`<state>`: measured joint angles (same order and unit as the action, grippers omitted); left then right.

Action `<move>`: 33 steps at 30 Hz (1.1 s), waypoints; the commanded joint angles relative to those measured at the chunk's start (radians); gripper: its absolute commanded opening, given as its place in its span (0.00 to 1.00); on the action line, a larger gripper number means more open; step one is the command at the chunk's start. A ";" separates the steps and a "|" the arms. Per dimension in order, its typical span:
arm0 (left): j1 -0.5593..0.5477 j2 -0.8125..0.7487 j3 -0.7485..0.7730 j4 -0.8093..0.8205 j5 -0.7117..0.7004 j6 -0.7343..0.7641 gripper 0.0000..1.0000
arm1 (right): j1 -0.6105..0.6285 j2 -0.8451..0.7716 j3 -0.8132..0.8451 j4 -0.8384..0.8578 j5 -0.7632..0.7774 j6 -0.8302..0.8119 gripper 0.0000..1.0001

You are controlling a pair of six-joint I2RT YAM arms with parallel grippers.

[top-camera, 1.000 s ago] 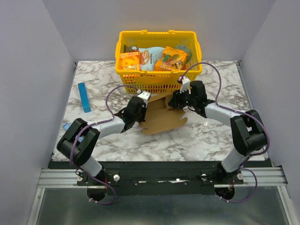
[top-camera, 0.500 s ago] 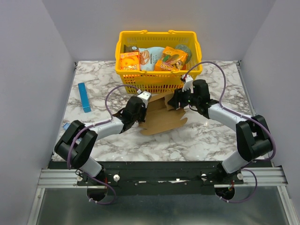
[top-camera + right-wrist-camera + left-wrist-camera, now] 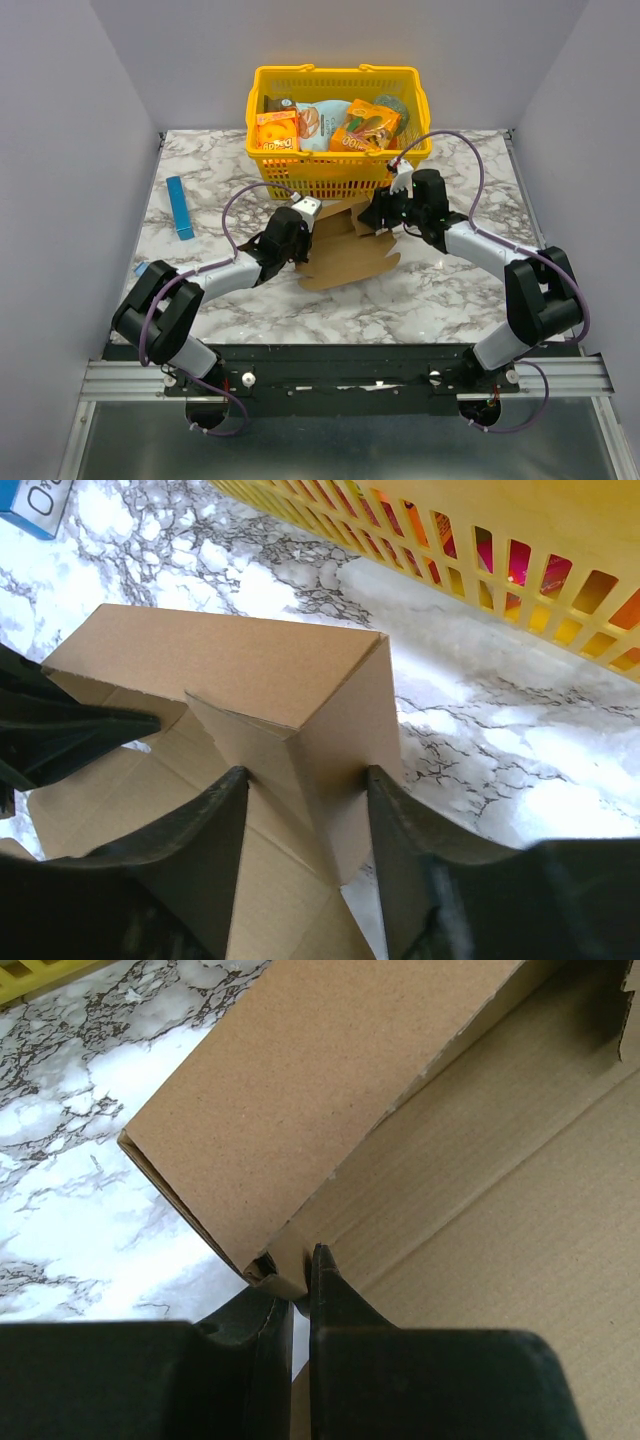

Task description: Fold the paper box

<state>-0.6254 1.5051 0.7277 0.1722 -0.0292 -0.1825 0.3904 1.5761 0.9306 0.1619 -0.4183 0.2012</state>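
Observation:
The paper box (image 3: pixel 345 252) is plain brown cardboard, partly folded, lying on the marble table in front of the yellow basket. My left gripper (image 3: pixel 297 238) is at its left edge. In the left wrist view the gripper (image 3: pixel 300 1280) is shut on the corner of a raised flap of the paper box (image 3: pixel 300 1090). My right gripper (image 3: pixel 380 215) is at the box's far right corner. In the right wrist view the gripper (image 3: pixel 303 775) straddles a raised folded corner of the paper box (image 3: pixel 240 660), and both fingertips touch the cardboard.
The yellow basket (image 3: pixel 340 172) with orange snack boxes stands just behind the box, and its wall shows in the right wrist view (image 3: pixel 480 540). A slim blue box (image 3: pixel 180 207) lies at the left. A small blue object (image 3: pixel 142 268) lies by the left arm.
My right gripper has shifted slightly toward the basket with the raised corner. My left arm has eased a little to the left, still pinching the flap.

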 commanded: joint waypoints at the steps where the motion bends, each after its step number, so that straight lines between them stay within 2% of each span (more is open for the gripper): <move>1: -0.027 -0.029 0.002 -0.016 0.138 0.031 0.00 | 0.010 -0.008 0.020 0.034 -0.019 -0.019 0.51; 3: -0.027 -0.032 0.009 -0.023 0.132 0.014 0.00 | 0.011 -0.008 0.017 0.013 -0.010 -0.035 0.44; 7: -0.027 -0.032 0.029 -0.025 0.130 0.000 0.00 | 0.015 -0.010 0.005 -0.024 0.032 -0.081 0.37; 15: -0.025 -0.037 0.027 -0.011 0.158 -0.014 0.00 | 0.021 0.001 -0.001 -0.055 0.090 -0.086 0.37; 22: -0.028 -0.037 0.007 0.021 0.132 -0.023 0.00 | 0.074 0.039 0.036 -0.108 0.292 -0.079 0.42; 33: -0.030 -0.059 -0.007 0.056 0.124 -0.023 0.00 | 0.099 0.090 0.014 -0.076 0.457 -0.011 0.36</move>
<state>-0.6308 1.4979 0.7258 0.1333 0.0006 -0.2127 0.4789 1.6341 0.9463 0.0551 -0.0700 0.1501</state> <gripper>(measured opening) 0.141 0.369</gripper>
